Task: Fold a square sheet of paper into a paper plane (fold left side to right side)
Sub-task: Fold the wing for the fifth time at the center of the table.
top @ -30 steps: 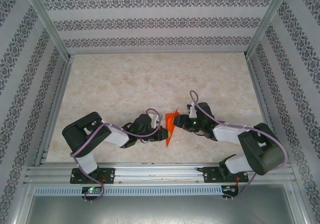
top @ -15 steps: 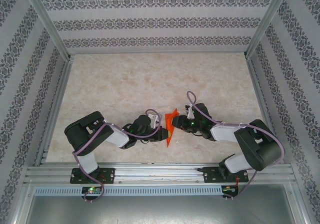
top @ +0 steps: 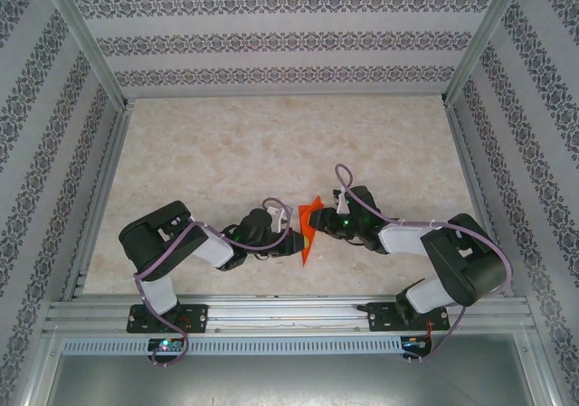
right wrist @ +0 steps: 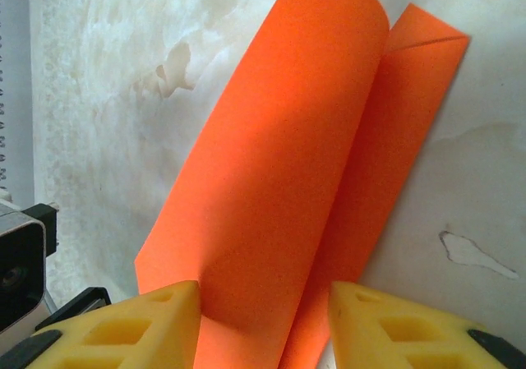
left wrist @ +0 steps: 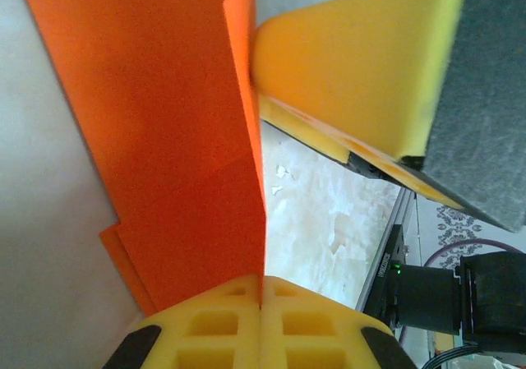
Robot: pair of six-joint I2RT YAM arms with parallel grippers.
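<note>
Orange paper (right wrist: 279, 180) | clamped in left tool (left wrist: 260, 328) | straddled by parted right tool (right wrist: 263, 320)

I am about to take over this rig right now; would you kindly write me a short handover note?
Grippers: left gripper shut on the sheet of paper, pinching one edge; right gripper open, jaws either side of its curled-over part.
Paper: between the grippers, over the table near its front edge.
Done: some creases in; one part curls over, not flattened.
Left: press that fold flat, then the remaining folds; no plane yet.
</note>
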